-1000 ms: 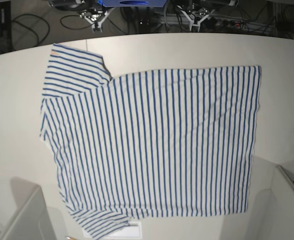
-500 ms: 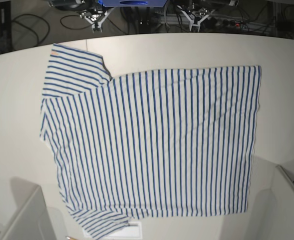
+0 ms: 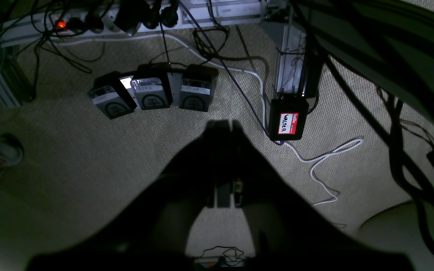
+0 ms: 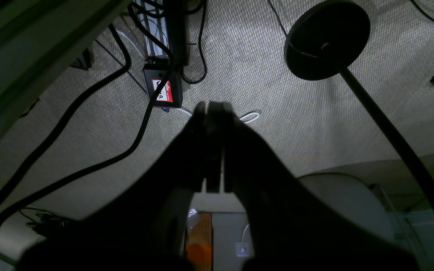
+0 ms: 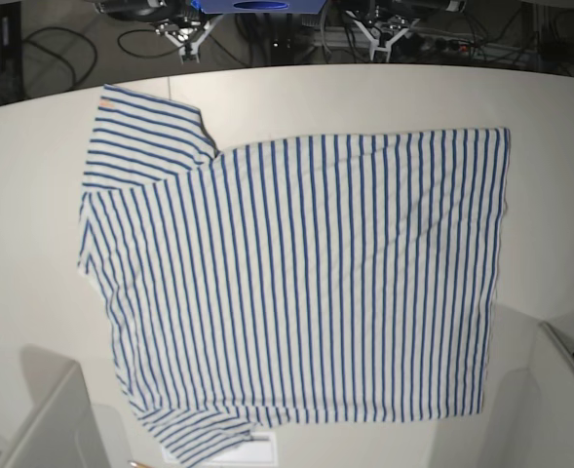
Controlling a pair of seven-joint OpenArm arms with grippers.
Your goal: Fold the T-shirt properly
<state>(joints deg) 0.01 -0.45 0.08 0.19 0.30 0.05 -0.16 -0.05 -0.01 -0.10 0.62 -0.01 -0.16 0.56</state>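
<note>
T-shirt [image 5: 306,283] soft matt striped cloth; tabletop [image 5: 384,93] smooth matt off-white; floor [image 3: 70,158] rough woven carpet; round lamp base [image 4: 326,41] smooth black, slight sheen.

A: We have the T-shirt [image 5: 301,283] flat on the table [image 5: 550,107], sleeves toward the base view's left, hem to its right.
B: And our arms?
A: Both off the table, over the floor. Under the left gripper [image 3: 224,126]: three boxes [image 3: 151,92] ahead-left, a labelled box [image 3: 288,119] to the right. Under the right gripper [image 4: 213,107]: a round stand base [image 4: 326,39] ahead-right.
</note>
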